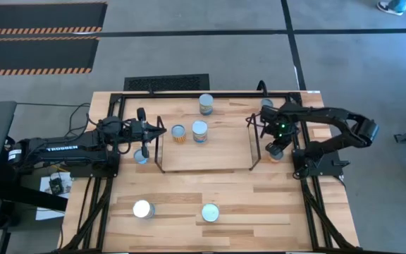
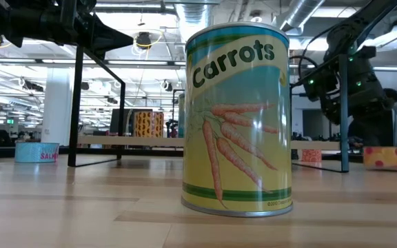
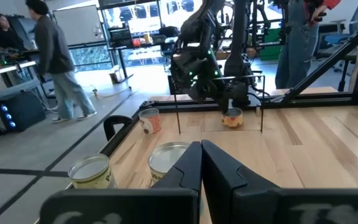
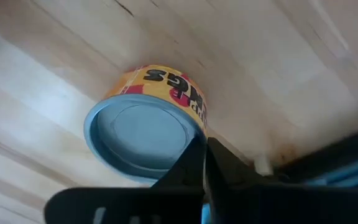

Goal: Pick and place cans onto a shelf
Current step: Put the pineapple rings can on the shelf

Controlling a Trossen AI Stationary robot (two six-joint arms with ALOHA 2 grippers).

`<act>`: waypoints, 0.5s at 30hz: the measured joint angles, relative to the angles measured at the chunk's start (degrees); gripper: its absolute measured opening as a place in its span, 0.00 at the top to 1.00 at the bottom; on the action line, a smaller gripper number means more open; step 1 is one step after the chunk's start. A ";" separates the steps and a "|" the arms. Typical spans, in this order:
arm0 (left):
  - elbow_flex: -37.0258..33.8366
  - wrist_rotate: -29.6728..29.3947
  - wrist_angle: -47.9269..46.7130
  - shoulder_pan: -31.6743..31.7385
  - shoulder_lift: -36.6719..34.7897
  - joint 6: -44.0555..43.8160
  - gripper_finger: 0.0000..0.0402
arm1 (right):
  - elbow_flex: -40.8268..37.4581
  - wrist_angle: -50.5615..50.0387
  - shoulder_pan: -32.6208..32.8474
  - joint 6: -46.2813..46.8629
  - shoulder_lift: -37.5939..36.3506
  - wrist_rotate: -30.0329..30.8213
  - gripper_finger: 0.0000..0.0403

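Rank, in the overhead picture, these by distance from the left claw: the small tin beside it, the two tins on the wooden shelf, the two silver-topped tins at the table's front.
From the left gripper:
1. Small tin, just beside it, off the shelf's left end.
2. Two shelf tins, on the low wooden shelf.
3. Two front tins, near the table's front edge.

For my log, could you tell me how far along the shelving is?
Two cans stand on the shelf. The right gripper, shut, holds the rim of an orange-labelled can beside it; the left gripper waits, shut. At least four more cans remain on the table.

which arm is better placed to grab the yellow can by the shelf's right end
Right. Its claw already has that yellow can by the rim, fingers shut. The left claw sits at the shelf's far end.
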 joint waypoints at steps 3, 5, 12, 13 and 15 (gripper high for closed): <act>0.00 0.01 0.02 0.00 0.01 0.00 1.00 | 0.00 -0.67 -1.47 1.00 -2.47 1.38 0.98; 0.00 -0.01 0.02 0.00 0.01 0.00 1.00 | 0.04 -0.78 -2.40 1.79 -4.39 2.11 0.99; 0.00 0.01 0.07 0.00 -0.01 0.00 1.00 | 4.41 -3.23 -5.71 4.43 -10.39 8.66 0.97; 0.00 0.01 0.07 0.00 -0.01 0.00 1.00 | 5.41 -3.78 -6.19 5.12 -11.16 9.94 0.97; 0.00 0.01 0.07 0.00 0.00 0.00 1.00 | 7.66 -4.67 -7.28 5.98 -12.50 12.68 0.97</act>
